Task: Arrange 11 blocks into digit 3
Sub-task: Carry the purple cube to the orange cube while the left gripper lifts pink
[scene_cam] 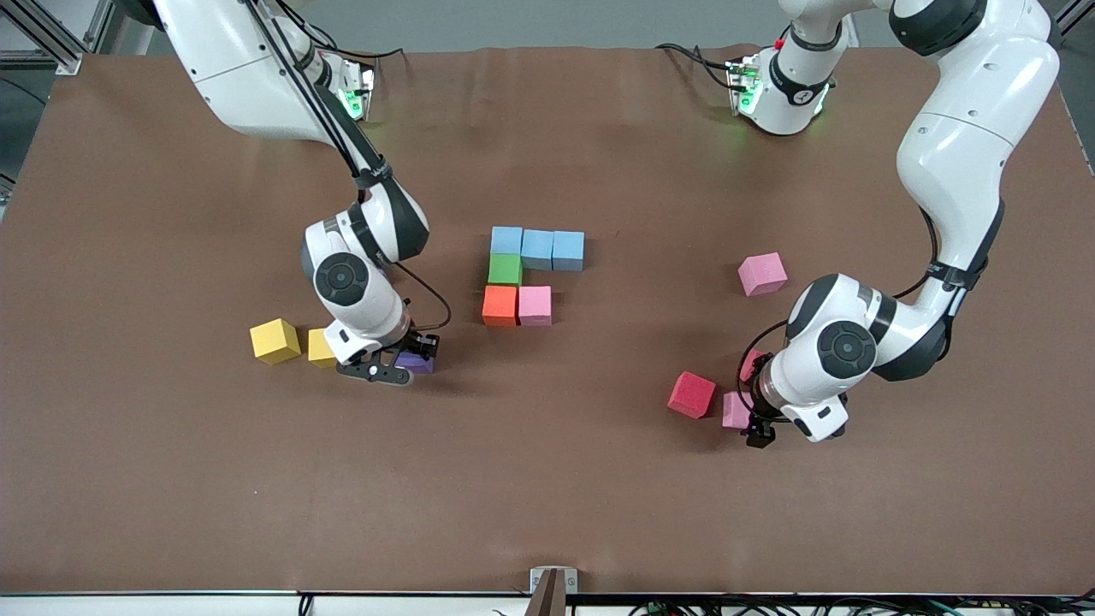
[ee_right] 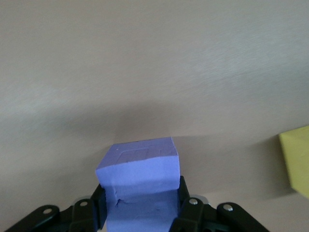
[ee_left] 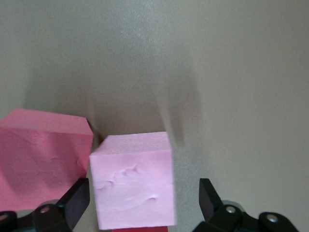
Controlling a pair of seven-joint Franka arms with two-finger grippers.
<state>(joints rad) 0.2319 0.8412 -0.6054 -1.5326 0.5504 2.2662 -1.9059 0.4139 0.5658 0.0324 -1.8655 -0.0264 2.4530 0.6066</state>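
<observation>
Table (scene_cam: 171, 479) covered in matte brown sheet, slightly wrinkled near robot-side edge, metal frame rails at corners. Blocks all small matte foam cubes. Partial digit (scene_cam: 530, 274) mid-table: three blue in row, green, orange, pink touching. Right gripper (scene_cam: 409, 364) down near yellow cubes (scene_cam: 291, 342), fingers clamped on purple block (ee_right: 140, 181), dented foam face. Left gripper (scene_cam: 757, 419) down toward left arm's end, fingers spread wide either side of pink block (ee_left: 133, 181), not touching. Red block (scene_cam: 691, 394) beside it. Another pink block (scene_cam: 761, 274) well apart.
</observation>
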